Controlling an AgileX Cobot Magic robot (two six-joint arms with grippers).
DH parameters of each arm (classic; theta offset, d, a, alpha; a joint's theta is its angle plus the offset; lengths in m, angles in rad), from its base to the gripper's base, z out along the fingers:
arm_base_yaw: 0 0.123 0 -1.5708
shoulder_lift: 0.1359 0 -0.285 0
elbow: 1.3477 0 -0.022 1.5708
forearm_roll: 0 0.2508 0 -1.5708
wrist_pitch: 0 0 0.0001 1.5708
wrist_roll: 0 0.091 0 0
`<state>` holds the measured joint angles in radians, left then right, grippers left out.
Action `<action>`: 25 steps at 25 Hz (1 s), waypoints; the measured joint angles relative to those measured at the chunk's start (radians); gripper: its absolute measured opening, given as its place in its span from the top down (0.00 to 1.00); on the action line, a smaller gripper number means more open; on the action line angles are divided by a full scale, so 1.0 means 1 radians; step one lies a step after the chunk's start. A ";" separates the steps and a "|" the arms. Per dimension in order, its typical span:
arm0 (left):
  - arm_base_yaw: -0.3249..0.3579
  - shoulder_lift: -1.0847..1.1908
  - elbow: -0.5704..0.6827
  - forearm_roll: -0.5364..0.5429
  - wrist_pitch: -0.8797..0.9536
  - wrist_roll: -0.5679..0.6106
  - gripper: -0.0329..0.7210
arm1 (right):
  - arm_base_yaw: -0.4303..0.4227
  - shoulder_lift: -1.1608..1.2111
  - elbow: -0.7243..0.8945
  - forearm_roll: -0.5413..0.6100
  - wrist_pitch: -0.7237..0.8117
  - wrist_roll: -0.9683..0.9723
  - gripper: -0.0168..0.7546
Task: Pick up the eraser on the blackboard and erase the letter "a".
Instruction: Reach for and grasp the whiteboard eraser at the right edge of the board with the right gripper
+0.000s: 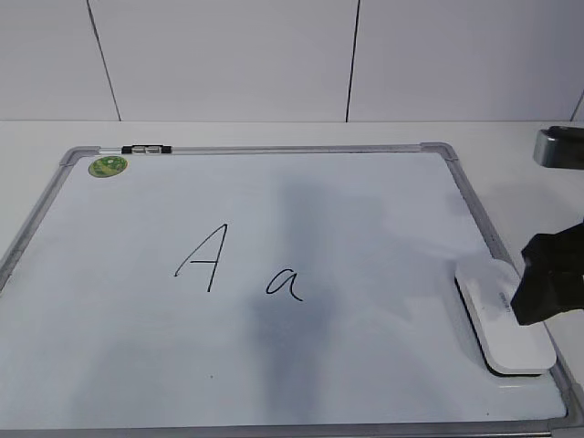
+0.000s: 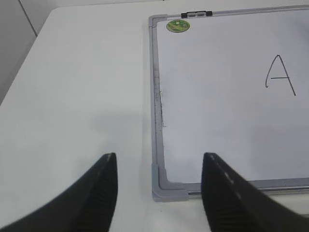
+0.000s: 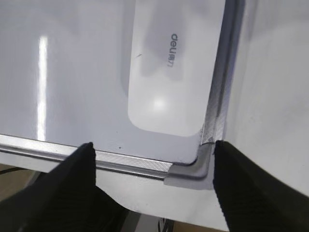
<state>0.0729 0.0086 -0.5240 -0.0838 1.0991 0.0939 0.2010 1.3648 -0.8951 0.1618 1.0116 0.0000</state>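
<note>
now my right tool (image 3: pixel 152 157) wide, empty, above eraser (image 1: pixel 505 313) on blackboard (image 1: pixel 55 214); letter "a" (image 1: pixel 285 283) intact; left tool (image 2: pixel 159 169) parted, empty.

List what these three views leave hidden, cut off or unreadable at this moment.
- White oblong plastic eraser: exterior view, its right side is covered by the right pincer; felt underside hidden.
- Round green sticker: print too small, left wrist view.
- Small cursive letter "a": outside both wrist views.
- Grey-framed whiteboard: near edge cropped, exterior view.
- Left pincer: absent from exterior view.

Spread gripper (image 3: pixel 153 169) apparently above eraser (image 3: pixel 169 67) near blackboard (image 3: pixel 72 72) corner
</note>
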 joint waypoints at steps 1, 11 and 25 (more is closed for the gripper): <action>0.000 0.000 0.000 0.000 0.000 0.000 0.43 | 0.013 0.010 0.000 -0.007 -0.011 0.019 0.22; 0.000 0.000 0.000 0.000 0.000 0.000 0.44 | 0.038 0.090 -0.008 -0.009 -0.107 0.143 0.22; 0.000 0.000 0.000 0.000 0.000 0.000 0.44 | 0.038 0.114 -0.024 -0.108 -0.131 0.161 0.11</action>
<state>0.0729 0.0086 -0.5240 -0.0838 1.0991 0.0939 0.2389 1.4789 -0.9190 0.0537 0.8804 0.1612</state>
